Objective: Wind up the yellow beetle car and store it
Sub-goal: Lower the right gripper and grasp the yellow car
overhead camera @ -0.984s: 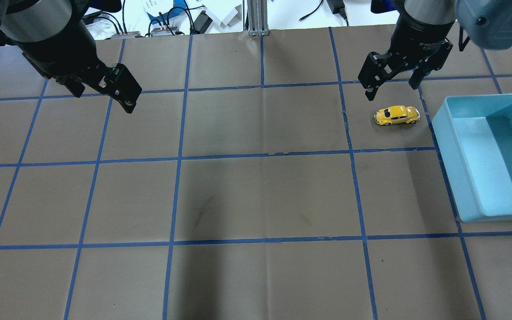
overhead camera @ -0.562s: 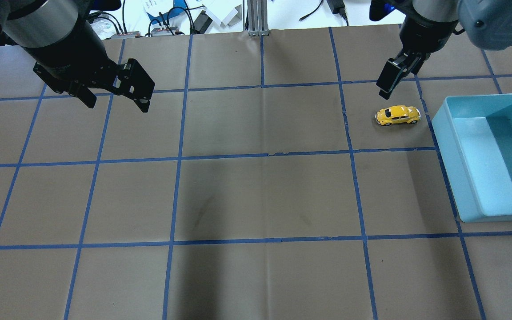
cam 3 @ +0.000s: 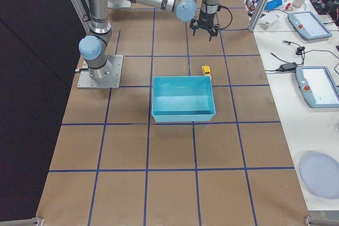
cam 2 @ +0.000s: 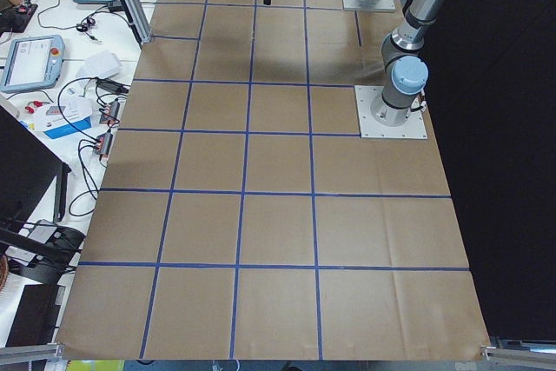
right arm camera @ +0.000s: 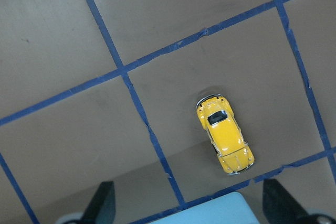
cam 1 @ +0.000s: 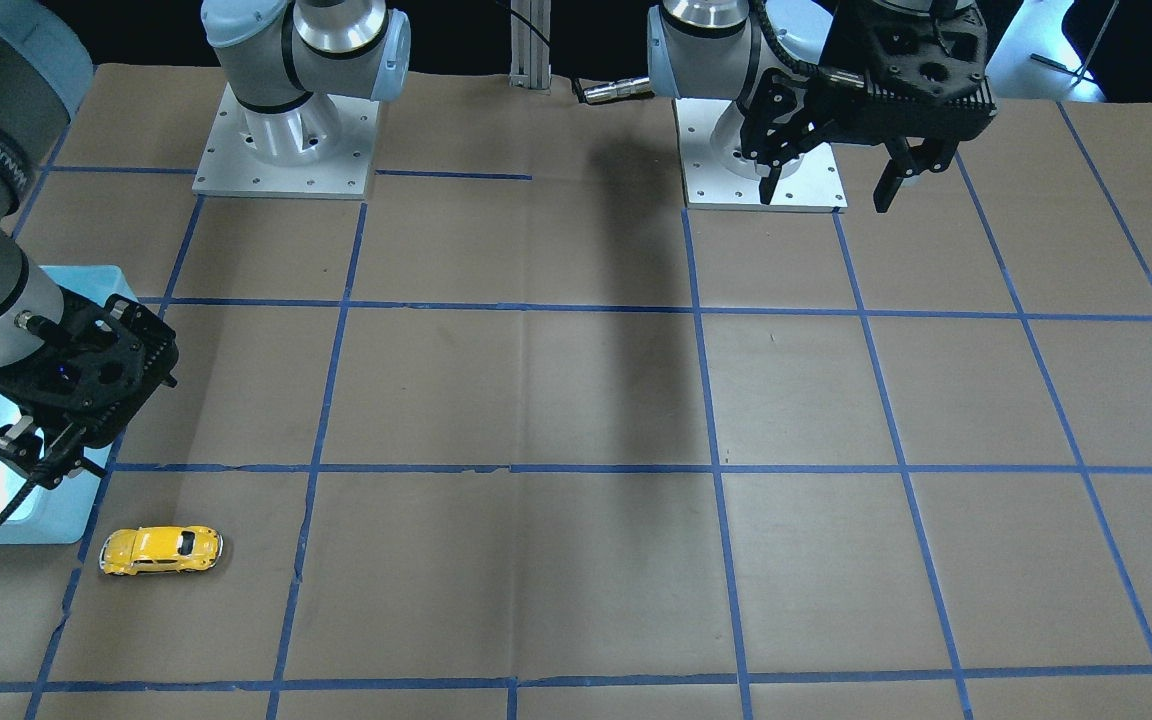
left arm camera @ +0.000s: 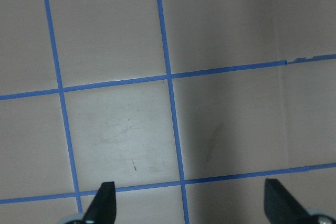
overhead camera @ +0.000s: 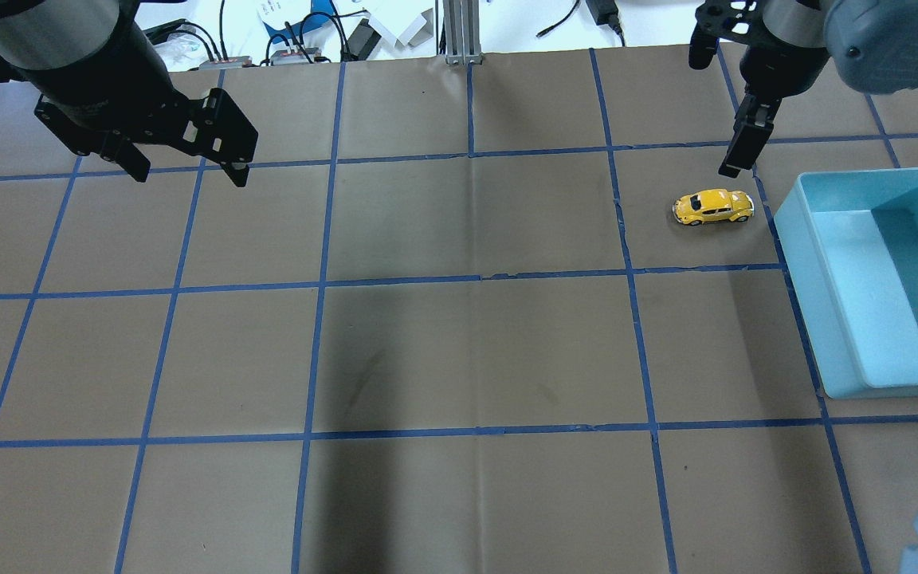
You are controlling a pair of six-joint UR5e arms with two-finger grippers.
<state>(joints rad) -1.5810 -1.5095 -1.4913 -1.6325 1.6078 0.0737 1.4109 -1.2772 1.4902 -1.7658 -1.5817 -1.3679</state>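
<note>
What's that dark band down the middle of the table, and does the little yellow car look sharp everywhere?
Overhead view: the band is a soft-edged shadow, and the car is crisp. Right wrist view: the car is sharp, while the fingers at the bottom edge look dark and soft. Exterior left view: the car is only a tiny yellow speck, too small for detail.

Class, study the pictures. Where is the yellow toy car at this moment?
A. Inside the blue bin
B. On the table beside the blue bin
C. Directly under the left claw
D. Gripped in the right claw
B: the toy car stands on the table just outside the blue bin, while the right claw hangs above it, open and not touching it.
</note>
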